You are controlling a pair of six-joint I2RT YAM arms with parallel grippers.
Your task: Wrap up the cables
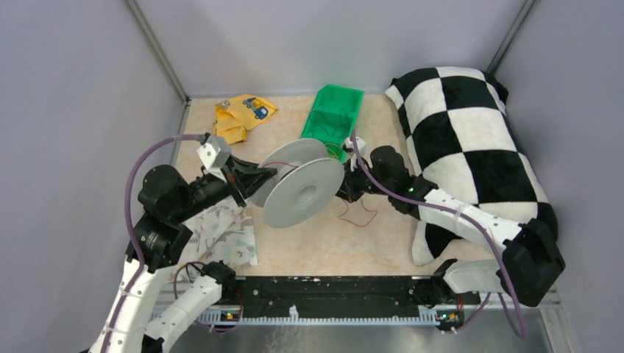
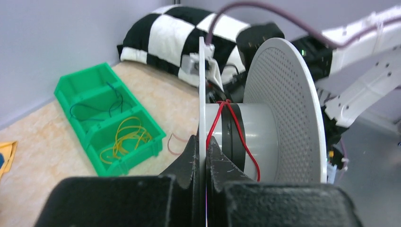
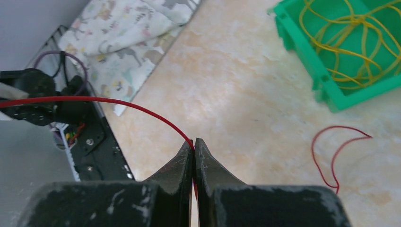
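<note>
One grey plastic spool (image 1: 303, 191) with two round flanges is held over the beige tabletop (image 1: 331, 250), one flange being clamped edgewise in the left end effector (image 2: 201, 142). One thin red cable (image 3: 118, 101) is looped round the hub and pinched in the closed right end effector (image 3: 194, 144). One yellow cable (image 2: 125, 137) and one blue cable (image 2: 113, 101) are contained in one green plastic bin (image 2: 137, 158).

Both your arms, the left arm (image 1: 158, 235) and the right arm (image 1: 471, 220), pair white shell links with black joint housings. A mauve cable (image 1: 129, 195) loops beside the left arm, and another follows the right arm. A green light (image 1: 410, 193) glows on the right arm. Your right gripper (image 3: 194, 144) has black fingers (image 3: 179, 165), scuffed grey. A black rail (image 1: 331, 290) spans the near edge between the bases.
</note>
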